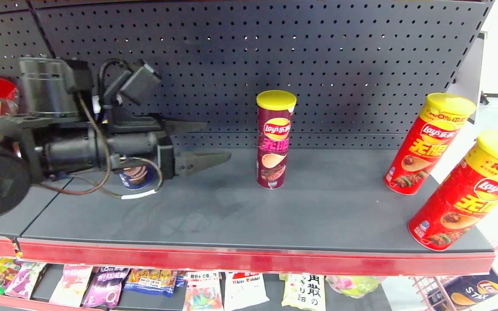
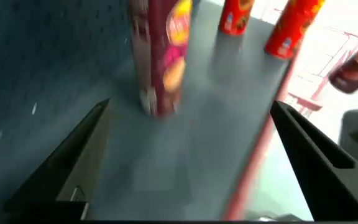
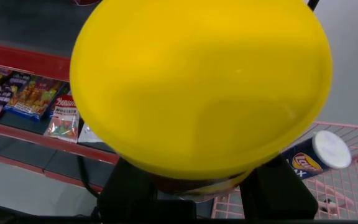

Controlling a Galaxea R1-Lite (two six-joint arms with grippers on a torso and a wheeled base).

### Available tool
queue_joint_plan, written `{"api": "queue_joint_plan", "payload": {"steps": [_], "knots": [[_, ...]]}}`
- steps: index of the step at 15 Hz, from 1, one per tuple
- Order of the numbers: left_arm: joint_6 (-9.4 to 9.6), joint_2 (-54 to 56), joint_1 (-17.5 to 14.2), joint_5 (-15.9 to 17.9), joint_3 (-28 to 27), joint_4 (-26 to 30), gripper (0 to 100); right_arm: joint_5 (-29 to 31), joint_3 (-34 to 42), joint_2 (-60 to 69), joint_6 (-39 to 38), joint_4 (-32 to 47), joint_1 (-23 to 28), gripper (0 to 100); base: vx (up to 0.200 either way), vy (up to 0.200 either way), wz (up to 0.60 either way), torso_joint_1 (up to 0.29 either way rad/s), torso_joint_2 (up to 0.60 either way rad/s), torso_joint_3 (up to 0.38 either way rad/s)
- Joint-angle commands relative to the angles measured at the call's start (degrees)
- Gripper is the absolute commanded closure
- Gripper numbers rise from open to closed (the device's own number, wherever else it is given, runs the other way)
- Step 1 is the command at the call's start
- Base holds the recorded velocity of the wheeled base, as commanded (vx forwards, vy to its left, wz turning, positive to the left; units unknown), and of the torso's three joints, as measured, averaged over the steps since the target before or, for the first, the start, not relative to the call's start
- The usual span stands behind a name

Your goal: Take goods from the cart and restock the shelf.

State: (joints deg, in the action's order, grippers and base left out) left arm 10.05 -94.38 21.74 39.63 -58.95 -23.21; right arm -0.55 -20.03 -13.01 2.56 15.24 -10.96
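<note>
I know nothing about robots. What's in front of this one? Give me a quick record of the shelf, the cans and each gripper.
Shelf: grey board, red front edge, pegboard back
Maroon can: upright, mid-shelf, yellow lid
Red cans: two, at the right end
Left gripper: open, empty, over the left part of the board
Right gripper: shut on a yellow-lidded can
Cart: pink wire, blue can lying inside

Printed logos on purple can (image 1: 276, 142), red can (image 1: 426, 147)

Shelf (image 1: 327, 207) room lies open between the maroon can (image 1: 276, 138) and the red cans (image 1: 430, 142), pegboard (image 1: 318, 52) behind.
</note>
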Motion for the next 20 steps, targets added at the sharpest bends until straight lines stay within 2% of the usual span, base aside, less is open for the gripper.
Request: {"api": "queue_joint_plan", "payload": {"steps": [1,4,5,6,11,14,20], "knots": [[0.15,-12.8,2.8,0.4,-10.7,-0.3,0,0.0,-0.1,0.0,0.0,0.1,0.0,100,0.0,0.0,0.0,0.0,0.0,0.0],[0.15,-18.2,2.9,0.4,-17.3,-0.3,0,0.1,0.0,-0.2,-0.1,0.1,0.0,100,0.0,0.0,0.0,0.0,0.0,0.0],[0.15,-18.3,2.9,0.4,-17.4,-0.3,0,0.1,0.0,-0.2,-0.1,0.1,0.0,100,0.0,0.0,0.0,0.0,0.0,0.0],[0.15,-19.8,3.5,0.4,-19.7,-0.1,0,0.2,0.0,-0.2,-0.1,0.1,0.0,100,0.0,0.0,0.0,0.0,0.0,0.0],[0.06,-22.8,4.9,0.3,-23.8,-0.1,0,0.4,0.1,-0.1,-0.1,0.3,0.1,100,0.0,0.0,0.0,0.0,0.0,0.0],[-0.03,-25.7,5.6,0.4,-28.3,0.0,0,0.5,0.1,-0.1,-0.1,0.3,0.1,100,0.0,0.0,0.0,0.0,0.0,0.0],[-0.2,-29.0,6.5,0.4,-32.1,-0.1,0,0.5,0.1,0.0,-0.4,0.3,0.1,100,0.0,0.0,0.0,0.0,0.0,0.0]]}}
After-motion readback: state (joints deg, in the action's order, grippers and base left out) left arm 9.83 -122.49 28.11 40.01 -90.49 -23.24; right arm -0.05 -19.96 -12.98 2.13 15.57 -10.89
